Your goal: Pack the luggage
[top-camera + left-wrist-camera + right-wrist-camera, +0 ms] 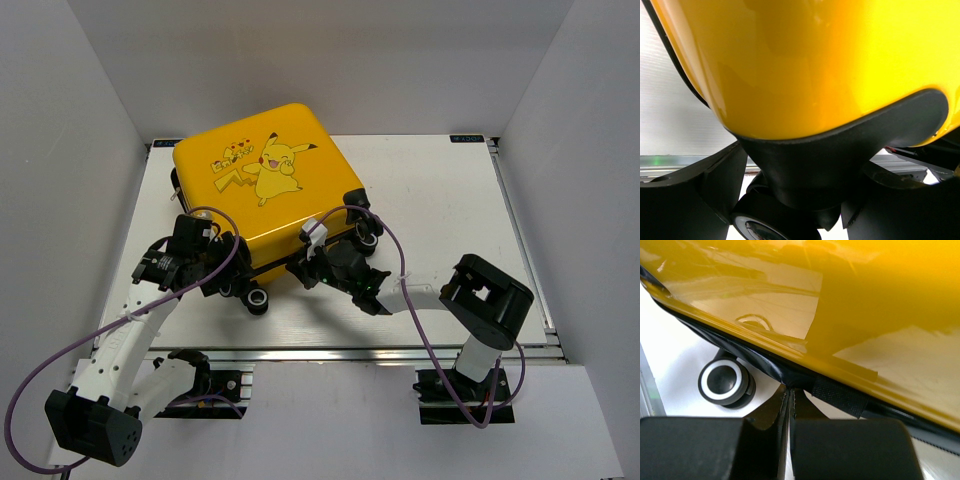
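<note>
The luggage (265, 190) lies flat and closed on the table, Pikachu print up. My left gripper (238, 280) is at its near left corner. In the left wrist view the left gripper (805, 200) is open, its fingers (695, 195) spread on either side of the black wheel mount under the yellow shell (815, 65). My right gripper (312, 268) is at the near edge. In the right wrist view the right gripper (790, 389) is shut, its tips pinching the black zipper trim (765, 367) below the yellow shell (865, 315).
A wheel (258, 298) sticks out at the near left corner and another (370, 240) at the near right; one shows beside my right fingers (722, 382). A black textured tab (837, 395) hangs from the trim. White walls enclose the table (440, 210).
</note>
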